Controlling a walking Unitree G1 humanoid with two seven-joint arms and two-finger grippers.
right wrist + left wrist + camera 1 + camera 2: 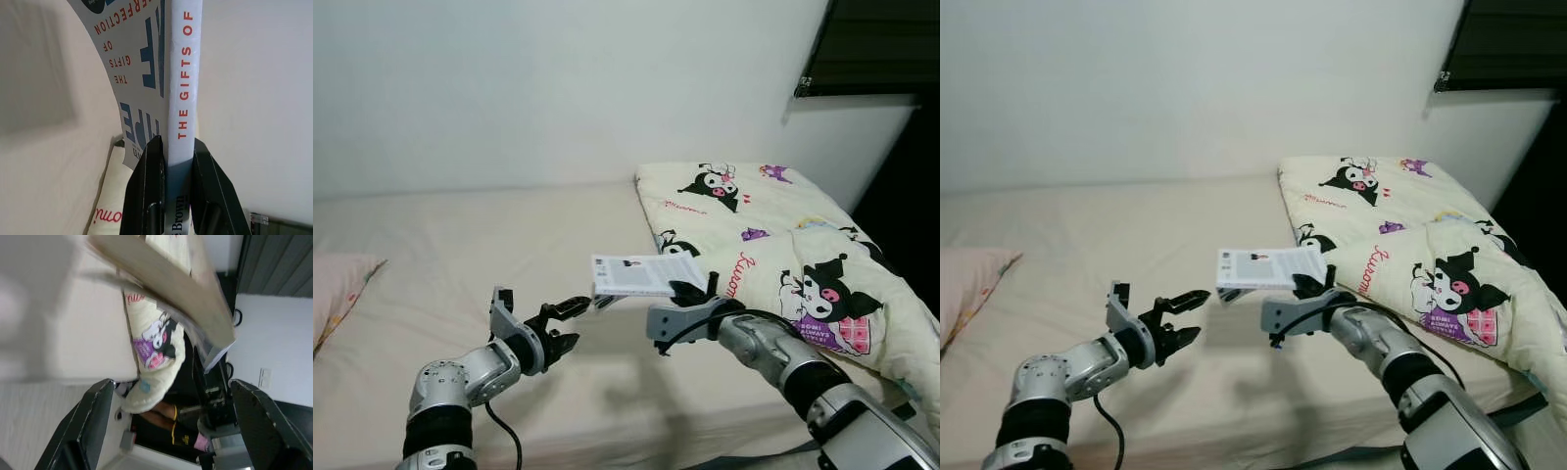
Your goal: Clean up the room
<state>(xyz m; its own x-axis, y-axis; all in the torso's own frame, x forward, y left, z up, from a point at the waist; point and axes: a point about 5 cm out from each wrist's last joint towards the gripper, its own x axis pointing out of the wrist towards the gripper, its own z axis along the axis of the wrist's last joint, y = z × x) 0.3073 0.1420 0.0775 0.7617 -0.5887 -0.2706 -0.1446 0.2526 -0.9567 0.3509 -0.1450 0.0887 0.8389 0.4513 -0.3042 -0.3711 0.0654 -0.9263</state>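
right claw (690, 292) pinches a white book (634, 275) by its red-lettered spine; left claw (570, 323) gapes wide.

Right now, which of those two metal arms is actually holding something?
The right gripper, shut on the spine of a white book held above the bed. The left gripper is open with nothing in it, just short of the book.

Both arms raised forward, forearms converging toward centre. Right gripper (690, 291) has its two black fingers (146, 196) clamped on the spine of a book (644, 275), holding it up roughly level. Left gripper (570, 323) sits just beside and slightly below it, fingers (93, 426) spread apart, gripping nothing, tips pointed toward the right gripper.
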